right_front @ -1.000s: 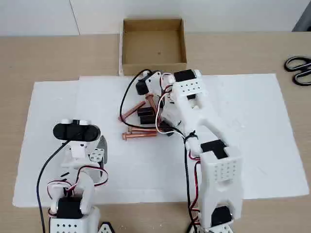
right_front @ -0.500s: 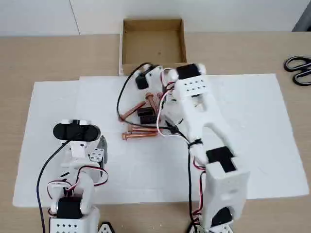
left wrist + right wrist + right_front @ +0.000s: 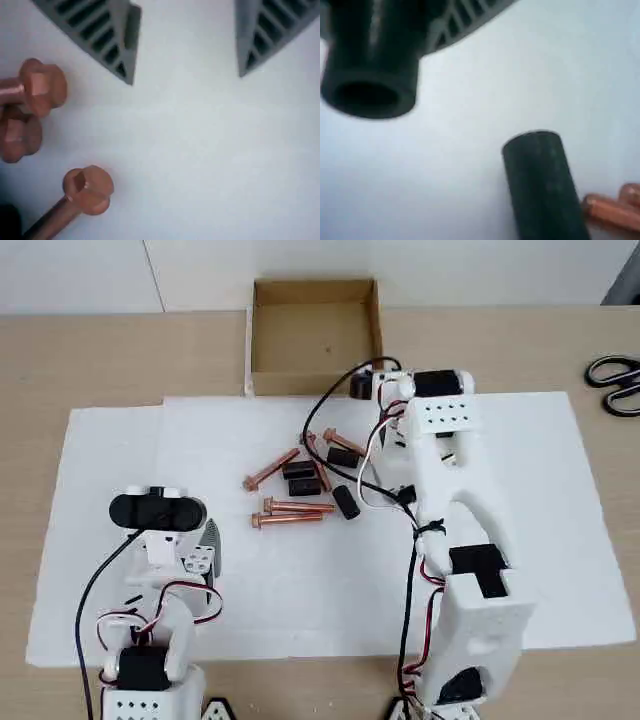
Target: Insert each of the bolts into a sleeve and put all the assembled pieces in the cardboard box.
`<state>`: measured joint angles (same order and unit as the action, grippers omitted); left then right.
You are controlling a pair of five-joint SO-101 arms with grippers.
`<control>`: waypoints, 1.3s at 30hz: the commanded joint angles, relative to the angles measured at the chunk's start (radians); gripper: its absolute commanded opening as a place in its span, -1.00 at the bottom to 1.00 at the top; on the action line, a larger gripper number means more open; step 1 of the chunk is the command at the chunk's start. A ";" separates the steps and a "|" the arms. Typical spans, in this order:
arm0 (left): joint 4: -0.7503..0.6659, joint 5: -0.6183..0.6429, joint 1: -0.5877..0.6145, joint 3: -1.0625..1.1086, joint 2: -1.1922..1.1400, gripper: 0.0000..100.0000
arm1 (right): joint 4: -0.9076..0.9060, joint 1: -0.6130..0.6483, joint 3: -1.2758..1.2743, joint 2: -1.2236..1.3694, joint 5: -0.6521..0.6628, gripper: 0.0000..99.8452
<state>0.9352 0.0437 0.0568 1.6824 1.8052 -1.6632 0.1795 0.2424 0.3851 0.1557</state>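
Several copper bolts [image 3: 287,519] and short black sleeves [image 3: 298,469] lie mixed in the middle of the white sheet [image 3: 520,490]. My right gripper [image 3: 397,435] hangs just right of the pile, shut on a black sleeve [image 3: 370,75] whose open end faces the wrist camera. Under it another sleeve [image 3: 545,185] lies on the sheet beside a bolt [image 3: 612,210]. My left gripper [image 3: 210,540] sits low at the near left, open with nothing between its fingertips [image 3: 125,55]. Three bolt heads [image 3: 42,85] point toward it. The cardboard box [image 3: 315,286] stands behind the sheet with nothing in it.
Black scissors [image 3: 615,380] lie on the wooden table at the far right edge. The right arm's black cable [image 3: 335,405] loops over the sheet between the box and the pile. Bare sheet stretches along the front and the right side.
The right arm has swung from over the pile toward the right, uncovering the bolts and sleeves it had hidden. The left arm has kept still.
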 commanded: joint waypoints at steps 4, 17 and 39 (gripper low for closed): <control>-0.026 -0.003 0.009 -0.004 0.017 -0.74 | 0.058 -0.013 -0.011 0.101 -0.035 -0.98; -0.026 -0.003 0.009 -0.004 0.017 -0.74 | 0.061 -0.012 -0.009 0.110 -0.028 -0.70; -0.026 -0.003 0.009 -0.004 0.017 -0.74 | 0.122 -0.012 0.060 0.200 0.008 -0.70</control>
<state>0.9352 0.0437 0.0568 1.6824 1.8052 -1.5650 0.1795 0.2700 0.5662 0.1511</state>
